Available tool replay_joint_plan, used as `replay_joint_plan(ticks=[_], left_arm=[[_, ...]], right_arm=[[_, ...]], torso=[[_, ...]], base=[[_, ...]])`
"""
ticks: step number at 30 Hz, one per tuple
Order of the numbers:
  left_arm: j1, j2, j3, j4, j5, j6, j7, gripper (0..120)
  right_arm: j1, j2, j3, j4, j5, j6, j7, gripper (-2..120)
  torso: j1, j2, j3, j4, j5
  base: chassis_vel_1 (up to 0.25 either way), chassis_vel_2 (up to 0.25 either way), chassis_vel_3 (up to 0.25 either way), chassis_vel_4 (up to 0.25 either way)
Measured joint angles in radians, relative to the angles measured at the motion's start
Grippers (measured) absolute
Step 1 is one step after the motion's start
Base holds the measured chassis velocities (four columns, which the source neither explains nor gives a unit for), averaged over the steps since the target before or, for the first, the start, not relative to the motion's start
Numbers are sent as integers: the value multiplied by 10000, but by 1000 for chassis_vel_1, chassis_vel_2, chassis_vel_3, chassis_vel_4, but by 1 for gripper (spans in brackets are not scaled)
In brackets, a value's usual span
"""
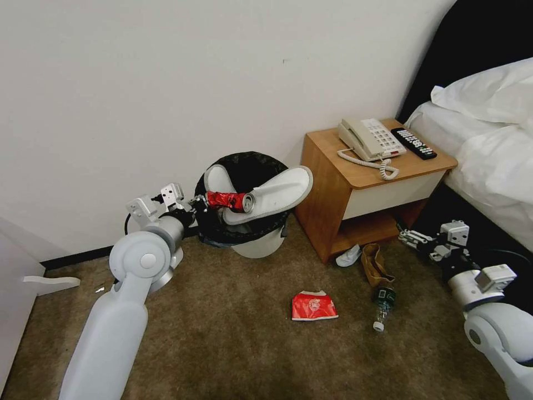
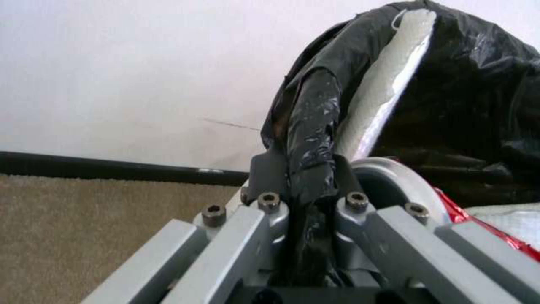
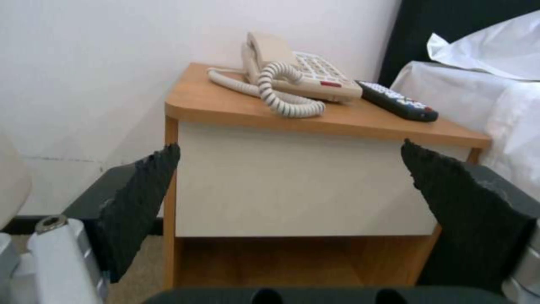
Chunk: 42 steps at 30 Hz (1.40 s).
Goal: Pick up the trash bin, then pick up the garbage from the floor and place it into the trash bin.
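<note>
Left gripper [image 2: 303,185]: pinched on the bag-lined rim of the trash bin [image 1: 261,244], holding it tipped toward the room, beside the wall.
Bin contents: two white slippers [image 1: 277,194] jutting out over the rim, crushed red can [image 1: 230,200] lying across them, just past the clamped fingers.
Right gripper [image 1: 413,240]: spread wide, holding nothing, low in front of the nightstand [image 1: 377,183].
Nearest litter: brown paper bag [image 1: 376,265] just inward of and below the right gripper, long axis running away from the nightstand toward the robot.
Clear bottle [image 1: 382,304]: just past the bag's near end, cap toward the robot.
Crumpled white tissue [image 1: 348,256]: beside the bag, toward the bin.
Red paper cup [image 1: 314,306]: flattened on the floor [image 1: 222,344], between the two grippers.
Nearer arm: right, judging by position; left occupied with the bin.
</note>
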<state>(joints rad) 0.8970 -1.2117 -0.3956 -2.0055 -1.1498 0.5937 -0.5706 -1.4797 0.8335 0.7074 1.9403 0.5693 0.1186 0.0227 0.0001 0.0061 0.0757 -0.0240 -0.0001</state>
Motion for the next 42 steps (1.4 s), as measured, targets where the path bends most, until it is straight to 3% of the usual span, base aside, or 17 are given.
replay_joint_plan(ticks=[15,42], left_arm=[[31,-8,-48,0,-2,0,41,4],[53,-32,-17,7,32,-8,37,4]], right_arm=[[-255,236,265,-92,-122,207,-586,100],[-61,207,115,-229,-170,248,-482,100]], torso=[[0,0,0,0,0],[0,1,0,0,1]], base=[[0,0,0,0],[-45,52,45,-43]])
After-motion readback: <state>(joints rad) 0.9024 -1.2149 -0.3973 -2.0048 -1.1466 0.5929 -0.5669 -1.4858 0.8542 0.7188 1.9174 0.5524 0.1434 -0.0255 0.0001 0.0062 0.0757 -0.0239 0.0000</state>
